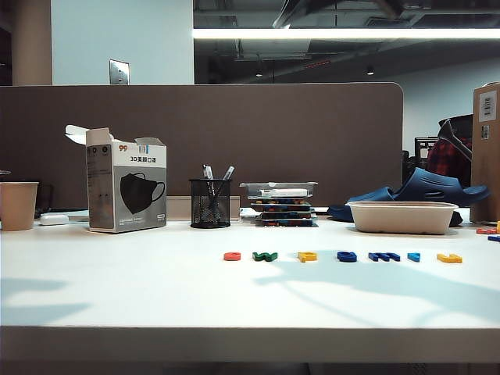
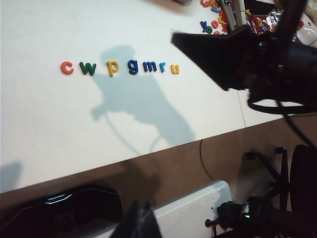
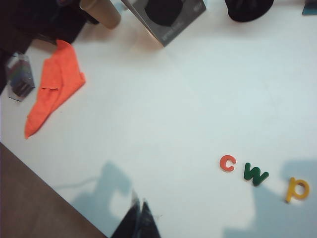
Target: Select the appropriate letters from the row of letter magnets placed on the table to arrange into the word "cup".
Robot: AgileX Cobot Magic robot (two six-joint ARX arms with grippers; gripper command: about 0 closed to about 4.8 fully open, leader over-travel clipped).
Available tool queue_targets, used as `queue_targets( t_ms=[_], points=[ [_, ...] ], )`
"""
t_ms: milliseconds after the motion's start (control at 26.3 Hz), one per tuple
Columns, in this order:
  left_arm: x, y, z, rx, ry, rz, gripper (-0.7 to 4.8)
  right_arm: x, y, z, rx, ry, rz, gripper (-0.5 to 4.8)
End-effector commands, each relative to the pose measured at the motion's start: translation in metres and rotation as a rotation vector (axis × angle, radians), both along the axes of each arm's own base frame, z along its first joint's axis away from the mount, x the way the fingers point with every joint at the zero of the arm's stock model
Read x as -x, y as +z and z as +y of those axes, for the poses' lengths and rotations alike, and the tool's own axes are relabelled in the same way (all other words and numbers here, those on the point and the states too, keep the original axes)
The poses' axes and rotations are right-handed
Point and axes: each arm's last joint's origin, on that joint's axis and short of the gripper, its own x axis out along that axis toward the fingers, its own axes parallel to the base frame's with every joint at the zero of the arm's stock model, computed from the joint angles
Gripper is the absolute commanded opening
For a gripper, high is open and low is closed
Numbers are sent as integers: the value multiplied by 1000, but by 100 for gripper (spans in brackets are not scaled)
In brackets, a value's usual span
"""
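The row of letter magnets lies on the white table: red "c", green "w", yellow "p", dark blue "g", blue "m", light blue "r", yellow "u". The left wrist view shows the whole row, from "c" past "p" to "u". My left gripper is shut and empty, high off the table's front edge. My right gripper is shut and empty above bare table, well short of the "c" and "p". Only my right gripper shows in the exterior view.
Along the back stand a paper cup, a mask box, a mesh pen cup, stacked cases and a beige tray. An orange cloth lies near the table's edge. A dark arm part hangs over the table.
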Motion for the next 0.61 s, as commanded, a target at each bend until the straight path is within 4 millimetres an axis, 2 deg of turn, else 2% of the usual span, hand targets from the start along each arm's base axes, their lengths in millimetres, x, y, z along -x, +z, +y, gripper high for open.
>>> queue_targets(
  t_ms=[38,266,607],
  points=[
    [1,1,0,5,-5,-10,-5,-8,-9,12,-13,2,29,-3],
    [0,1,0,4,-5,-9,-5,-26,-41,28,33,0,126,-3],
    [0,1,0,4,-5,-9,-5,-34,-56,33,75,-5,187,-3]
  ],
)
